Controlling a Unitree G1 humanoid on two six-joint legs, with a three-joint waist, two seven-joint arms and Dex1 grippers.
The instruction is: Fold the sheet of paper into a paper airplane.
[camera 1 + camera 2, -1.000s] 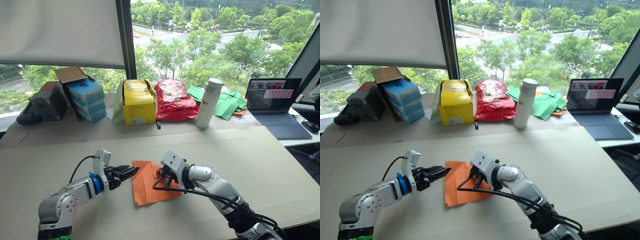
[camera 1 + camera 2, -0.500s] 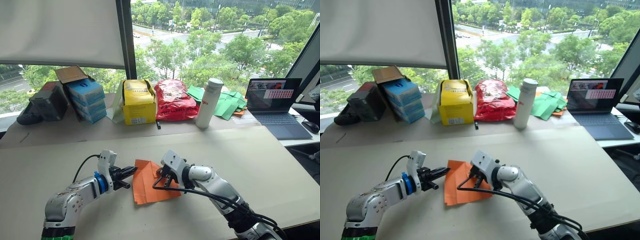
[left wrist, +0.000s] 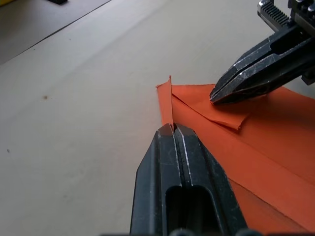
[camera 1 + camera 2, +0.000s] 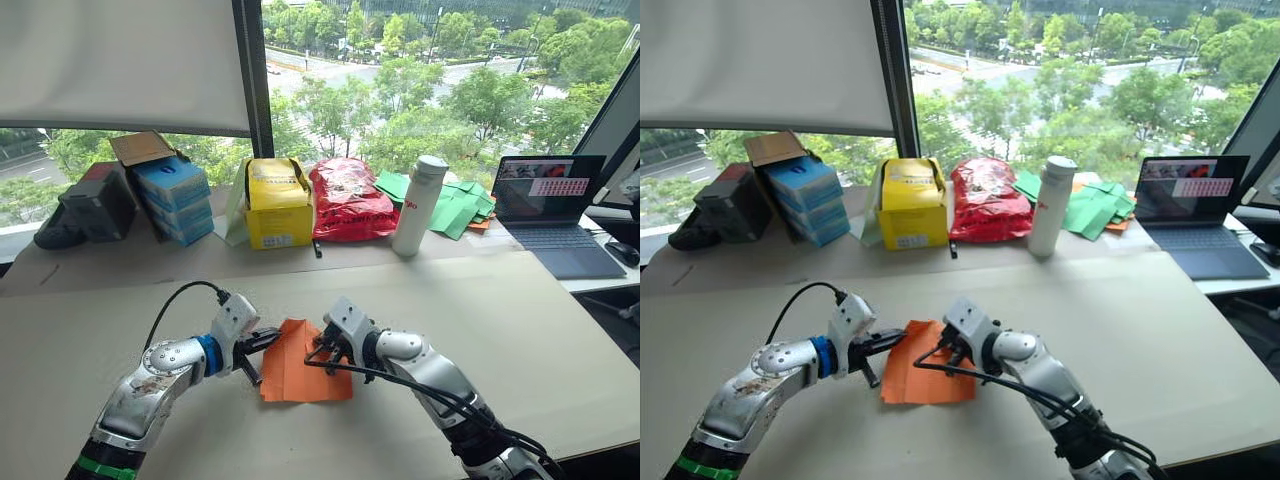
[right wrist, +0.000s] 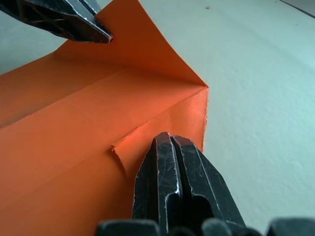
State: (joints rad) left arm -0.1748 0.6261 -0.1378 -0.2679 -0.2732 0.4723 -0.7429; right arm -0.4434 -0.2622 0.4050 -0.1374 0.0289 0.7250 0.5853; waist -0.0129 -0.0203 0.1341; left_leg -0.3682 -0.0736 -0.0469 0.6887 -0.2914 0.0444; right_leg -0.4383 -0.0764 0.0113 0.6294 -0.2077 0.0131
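The paper [image 4: 300,350] lies partly folded on the counter [image 4: 520,330], in front of the yellow box [image 4: 277,207]. The left pincer [image 3: 172,129], fingers pressed together, pinches a raised corner flap on the paper's left edge. The right pincer [image 5: 170,138], also closed, presses its tips down on a folded flap near the paper's right side. Writing on the yellow box, red bag [image 4: 347,200] and bottle [image 4: 417,205] is too small to read.

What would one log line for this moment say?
left gripper: shut on sheet of paper corner | right gripper: shut, pressing paper | airplane: not yet formed
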